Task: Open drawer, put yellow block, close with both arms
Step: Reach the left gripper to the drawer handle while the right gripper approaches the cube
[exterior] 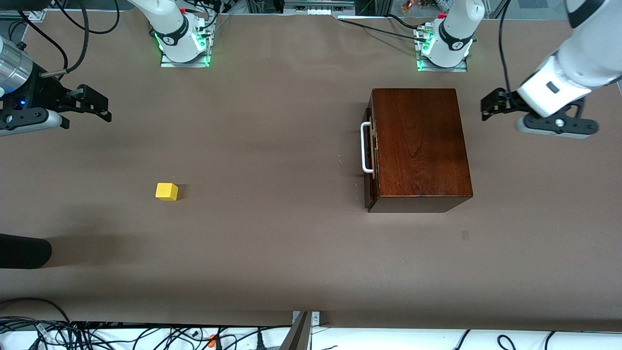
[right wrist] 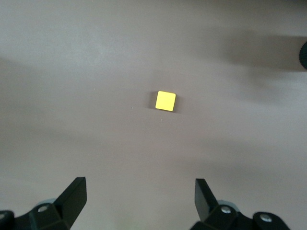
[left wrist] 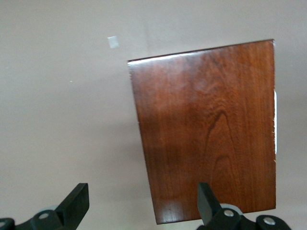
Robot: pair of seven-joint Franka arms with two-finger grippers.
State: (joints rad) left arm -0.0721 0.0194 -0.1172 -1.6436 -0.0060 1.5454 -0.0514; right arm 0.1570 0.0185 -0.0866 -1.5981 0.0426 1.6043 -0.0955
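On brown table (exterior: 272, 253), yellow block (exterior: 166, 191), drawer (exterior: 369, 146) closed, left gripper (exterior: 490, 108) and right gripper (exterior: 99, 104) released, aloft

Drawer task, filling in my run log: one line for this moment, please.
drawer: shut | yellow block: on table, toward right arm's end | left claw: open, beside box | right claw: open, over bare table

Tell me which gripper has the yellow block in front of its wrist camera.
The right gripper, jaws open, at the right arm's end of the table: its view shows the yellow block. The left gripper, also open, sees only the wooden box.
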